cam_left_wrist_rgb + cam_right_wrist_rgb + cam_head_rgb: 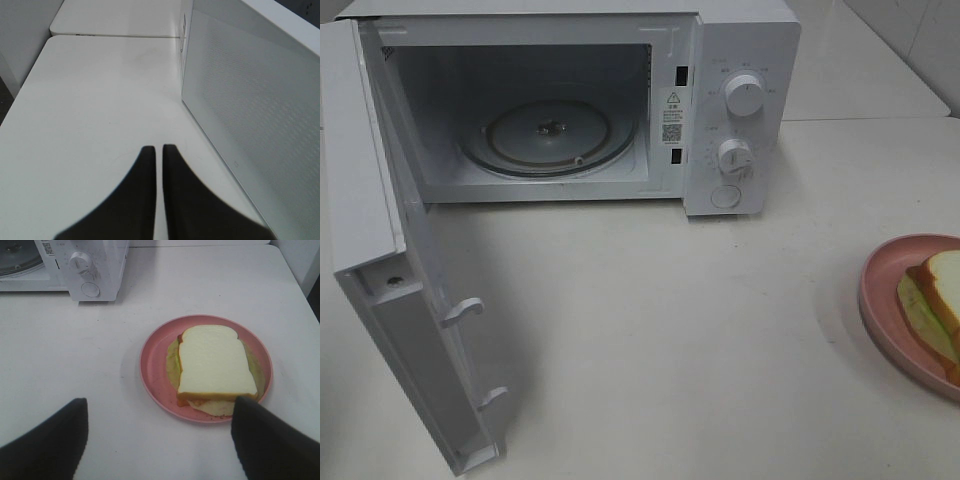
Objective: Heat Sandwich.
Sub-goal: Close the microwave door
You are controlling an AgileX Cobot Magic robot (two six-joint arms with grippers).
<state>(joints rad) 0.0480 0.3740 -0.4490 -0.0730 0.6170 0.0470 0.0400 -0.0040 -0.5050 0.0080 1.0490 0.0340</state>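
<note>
Sandwich (215, 365) lies flat on a round pink plate (152, 370), which stands on the white table (670, 320) at the right edge of the scene, near the front. Its top slice is white with an orange-brown crust, and a pale yellow-green filling shows under it at the sides. In the high view only the left part of the plate and the sandwich can be seen, the rest is cut by the picture edge. At the far left stands a white microwave (740, 40) with its door (410, 340) swung fully open toward the near left. Inside, the glass turntable (550, 135) is visible, with nothing on it. On the right panel of the microwave are two round knobs, the upper knob (745, 95) and the lower knob (734, 156), and below them a round button (726, 196). The right gripper (160, 440) hovers over the table just before the plate, its two dark fingers (50, 440) spread wide, one on each side, and it grasps nothing. The left gripper (156, 150) is clenched, its fingertips almost meeting with only a thin gap, and nothing is between them. It is over the bare table just beside the outer face of the open door, which shows a fine dotted pattern. Neither arm appears in the high view.
</note>
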